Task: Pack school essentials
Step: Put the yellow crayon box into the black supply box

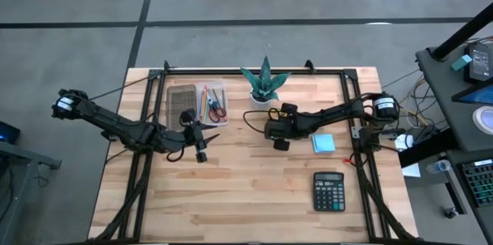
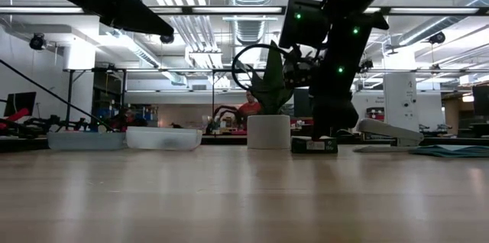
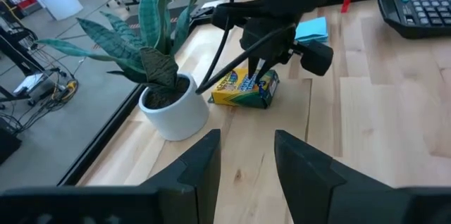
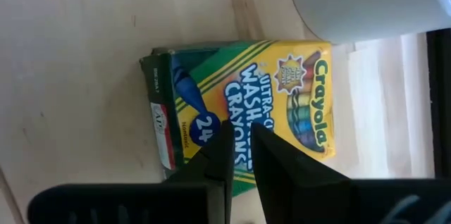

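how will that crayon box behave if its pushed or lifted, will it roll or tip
The crayon box lies flat on the wooden table, so it would probably slide rather than roll or tip. It looks like printed cardboard, likely fairly stiff but crushable under a hard pinch. The right end effector grips it with its narrow fingers nearly together. The potted plant stands close by; a push that way might nudge it.

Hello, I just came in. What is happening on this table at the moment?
The robot is packing school things. The right tool, its fingers nearly closed, grips the crayon box beside the potted plant. The left tool waits partly open and empty, near the tray holding scissors and pencils. The sticky-note pad and calculator lie untouched.
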